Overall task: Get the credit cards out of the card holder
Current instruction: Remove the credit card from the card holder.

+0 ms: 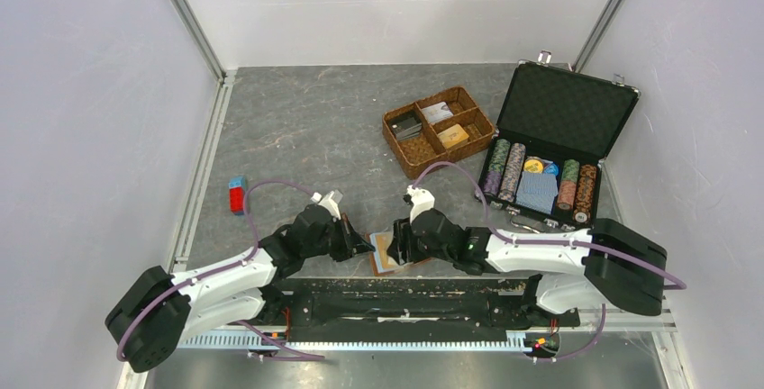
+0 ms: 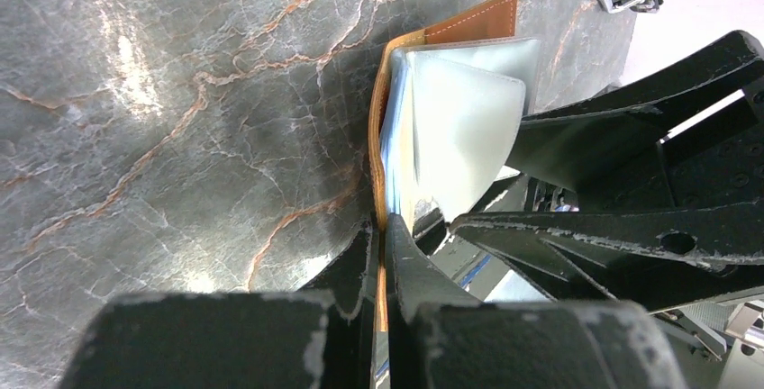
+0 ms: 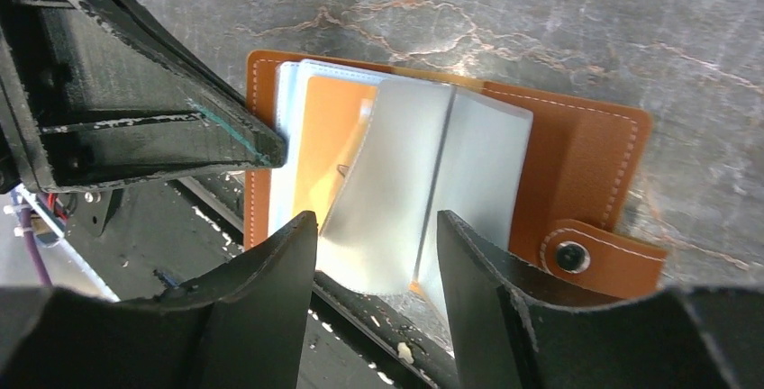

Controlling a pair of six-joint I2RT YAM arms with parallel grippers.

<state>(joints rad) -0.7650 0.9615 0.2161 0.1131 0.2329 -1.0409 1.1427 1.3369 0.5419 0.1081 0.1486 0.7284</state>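
Note:
The tan-brown leather card holder point(image 1: 386, 254) lies open at the table's near edge, between both grippers. My left gripper point(image 2: 385, 243) is shut on the edge of its leather cover point(image 2: 468, 24). The pale blue-grey sleeves point(image 2: 459, 128) fan up beside that gripper. In the right wrist view the holder point(image 3: 577, 150) lies spread with its snap tab point(image 3: 577, 256) at the right. A golden-orange credit card point(image 3: 329, 150) shows inside a sleeve. My right gripper point(image 3: 374, 231) is open, its fingers either side of a raised sleeve point(image 3: 387, 191). The left gripper's finger point(image 3: 135, 137) sits at the holder's left edge.
A woven brown compartment basket point(image 1: 439, 130) holding small items stands at the back centre. An open black case point(image 1: 554, 137) with poker chips and a blue-patterned deck is at the right. A small red and blue object point(image 1: 237, 195) lies at the left. The black base rail point(image 1: 405, 303) runs just below the holder.

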